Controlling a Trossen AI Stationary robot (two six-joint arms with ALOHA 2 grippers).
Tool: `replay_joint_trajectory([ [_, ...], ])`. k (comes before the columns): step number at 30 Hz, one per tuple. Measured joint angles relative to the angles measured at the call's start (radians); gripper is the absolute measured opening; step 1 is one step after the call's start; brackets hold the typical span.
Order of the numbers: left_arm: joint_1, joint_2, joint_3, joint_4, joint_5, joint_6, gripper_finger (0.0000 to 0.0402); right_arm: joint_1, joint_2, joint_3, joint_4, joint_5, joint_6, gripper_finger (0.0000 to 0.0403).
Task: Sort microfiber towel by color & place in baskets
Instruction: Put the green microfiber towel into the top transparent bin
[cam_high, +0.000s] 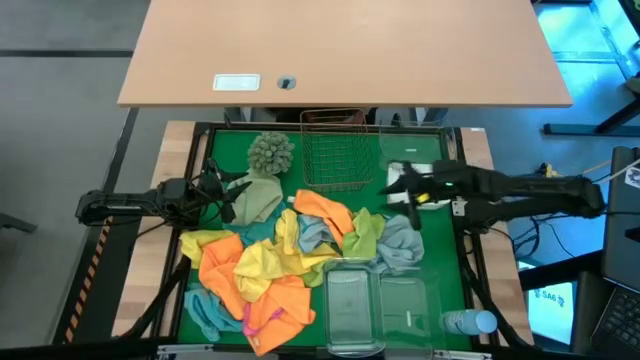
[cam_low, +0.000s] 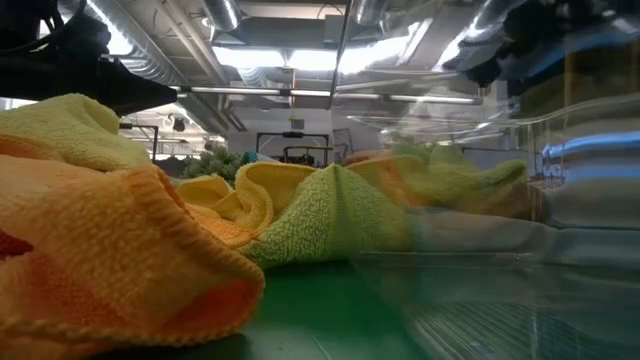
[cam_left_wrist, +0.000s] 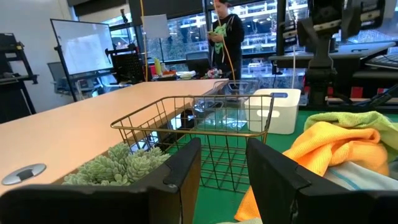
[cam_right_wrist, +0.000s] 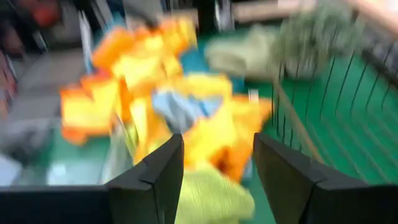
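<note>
Overhead and wrist views of a two-arm sorting station. The green worktop (cam_high: 440, 270) carries a loose heap of microfiber towels (cam_high: 280, 265) at its centre: orange, yellow, lime green, teal and pale grey-blue cloths overlapping one another. A copper wire basket (cam_high: 340, 150) stands at the far edge, beside a shaggy sage-green ball (cam_high: 271, 152). Two clear plastic tubs (cam_high: 380, 305) sit side by side at the near edge, touching the heap, with a blue-capped bottle (cam_high: 470, 322) lying next to them. A white tray (cam_left_wrist: 277, 109) stands just beyond the wire basket in the left wrist view. The left hand (cam_high: 222, 192) hovers over an olive-green cloth (cam_high: 255, 200) at the heap's left margin, fingers parted and holding nothing. The right hand (cam_high: 405, 185) hangs near the basket's right side, fingers partly open, also empty. A person (cam_left_wrist: 225, 31) stands in the room behind.
</note>
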Motion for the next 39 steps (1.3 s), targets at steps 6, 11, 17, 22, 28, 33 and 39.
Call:
replay_joint_trajectory([
  [6,0.0,0.0,0.0,0.0,0.0,0.0,0.0124,0.0,0.237,0.164,-0.158,-0.001,-0.136,0.0193],
  [11,0.0,0.0,0.0,0.0,0.0,0.0,0.0124,0.0,0.369,0.232,-0.191,0.0,-0.217,0.0193],
  [17,0.0,0.0,0.0,0.0,0.0,0.0,0.0124,0.0,0.45,0.244,-0.203,0.0,-0.245,0.0193],
  [22,0.0,0.0,0.0,0.0,-0.001,0.0,0.0124,0.0,0.476,0.244,-0.22,-0.001,-0.245,0.0193],
  [28,0.0,0.0,0.0,0.0,-0.001,0.0,0.0124,0.0,0.505,0.242,-0.214,-0.001,-0.256,0.0193],
  [33,0.0,0.0,0.0,0.0,0.0,0.0,0.0124,0.0,0.552,0.242,-0.208,-0.009,-0.281,0.0193],
  [39,0.0,0.0,0.0,0.0,-0.001,0.0,0.0124,0.0,0.607,0.241,-0.208,-0.02,-0.324,0.0193],
])
